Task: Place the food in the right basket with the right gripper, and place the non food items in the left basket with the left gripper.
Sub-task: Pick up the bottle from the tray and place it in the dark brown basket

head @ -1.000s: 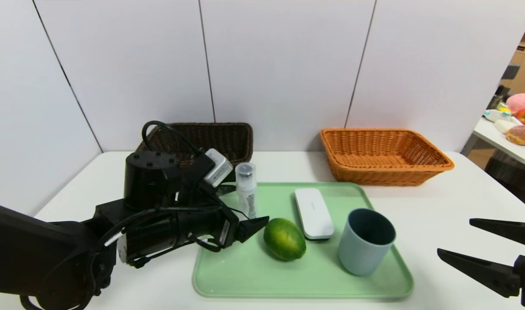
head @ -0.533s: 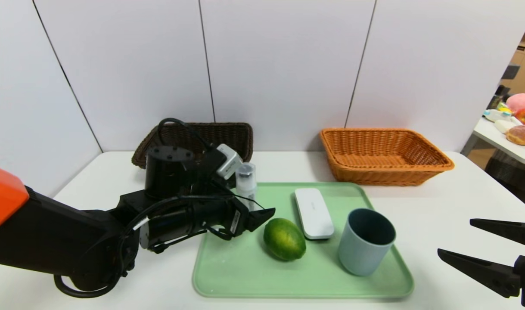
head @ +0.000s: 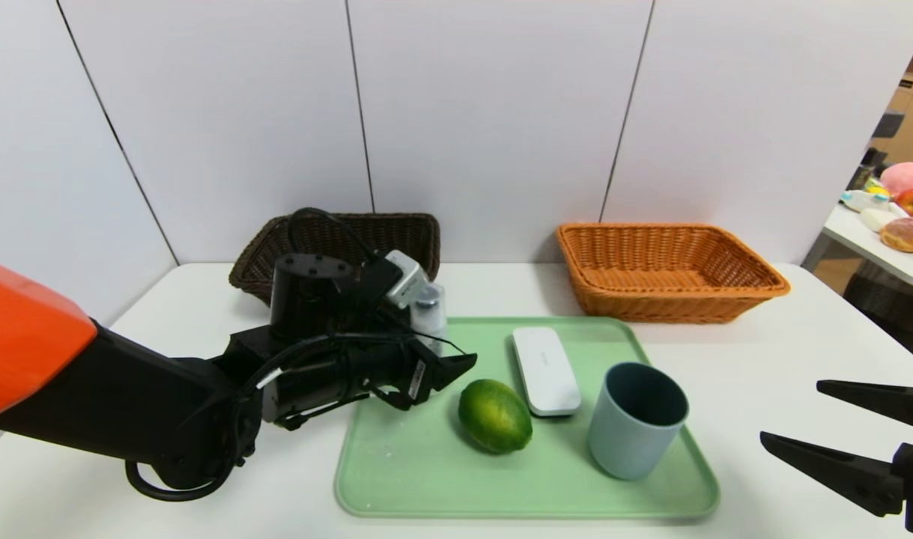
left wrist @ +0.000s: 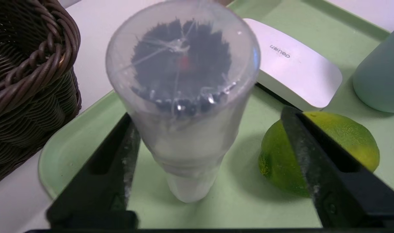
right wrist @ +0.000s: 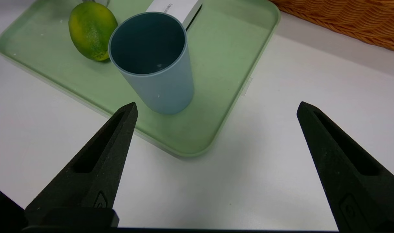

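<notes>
- Left wrist view: left gripper (left wrist: 209,119) is seen straddling the clear bottle (left wrist: 184,97); one finger (left wrist: 116,152) is right against the bottle's side, the other finger (left wrist: 313,155) is apart from it, in front of the lime (left wrist: 345,136). Jaws are part open; a firm grip on the bottle cannot be confirmed.
- Bottle is shown upright on the green tray (left wrist: 74,136), at the tray corner nearest the dark brown basket (left wrist: 28,81).
- Head view: left gripper (head: 445,352) is reached in from the left over the tray edge; bottle (head: 430,311) is mostly hidden behind its camera box.
- Lime (head: 494,415) is lying on the tray (head: 426,479), just beside the white case (head: 545,370); grey-blue cup (head: 636,419) is standing upright to the right of both.
- Dark brown basket (head: 396,239) is set behind the tray's left end, orange basket (head: 666,269) behind its right end; both are on the white table (head: 763,359).
- Right gripper (head: 838,419) is parked off the tray's right side, jaws wide apart, nothing held.
- Right wrist view: gripper (right wrist: 216,110) is seen above bare table, with the cup (right wrist: 154,61) nearest.
</notes>
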`<state>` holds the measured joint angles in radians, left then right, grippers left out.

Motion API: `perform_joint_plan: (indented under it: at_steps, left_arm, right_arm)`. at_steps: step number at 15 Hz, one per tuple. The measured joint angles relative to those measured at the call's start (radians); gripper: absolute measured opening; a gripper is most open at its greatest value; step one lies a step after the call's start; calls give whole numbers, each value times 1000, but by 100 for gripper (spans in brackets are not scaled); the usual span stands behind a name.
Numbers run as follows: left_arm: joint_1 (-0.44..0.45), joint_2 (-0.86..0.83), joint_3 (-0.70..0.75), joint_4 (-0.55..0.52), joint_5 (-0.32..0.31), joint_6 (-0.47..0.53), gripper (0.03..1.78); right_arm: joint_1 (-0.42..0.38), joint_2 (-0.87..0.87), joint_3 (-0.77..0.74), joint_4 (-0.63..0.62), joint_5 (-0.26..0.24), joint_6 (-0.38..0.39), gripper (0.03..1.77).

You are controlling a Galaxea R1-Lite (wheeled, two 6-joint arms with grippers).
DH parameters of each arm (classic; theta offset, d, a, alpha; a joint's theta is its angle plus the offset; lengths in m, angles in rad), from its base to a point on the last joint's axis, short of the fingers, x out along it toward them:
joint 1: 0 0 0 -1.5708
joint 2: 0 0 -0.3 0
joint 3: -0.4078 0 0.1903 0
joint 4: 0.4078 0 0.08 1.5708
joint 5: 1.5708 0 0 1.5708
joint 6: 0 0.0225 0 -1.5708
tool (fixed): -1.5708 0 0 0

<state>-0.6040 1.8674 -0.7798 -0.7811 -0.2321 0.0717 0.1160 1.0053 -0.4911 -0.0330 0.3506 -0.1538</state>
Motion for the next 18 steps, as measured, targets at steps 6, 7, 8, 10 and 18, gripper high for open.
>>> perform_joint_plan:
  at_steps: [6, 7, 8, 10, 18]
  left_arm:
    - [0, 31, -18, -2, 0, -5, 65]
    - [-1, 31, -21, -2, 0, -5, 65]
    - [0, 30, -22, -2, 1, -4, 65]
    - [5, 20, -23, -1, 3, -4, 65]
    - [53, -139, -33, 35, -1, -7, 65]
  right_arm:
    - [-1, 1, 0, 0, 0, 1, 170]
    - [-1, 1, 0, 0, 0, 1, 170]
    - [-1, 1, 0, 0, 0, 0, 170]
    - [-1, 1, 0, 0, 0, 2, 170]
    - [-4, -4, 0, 0, 0, 2, 170]
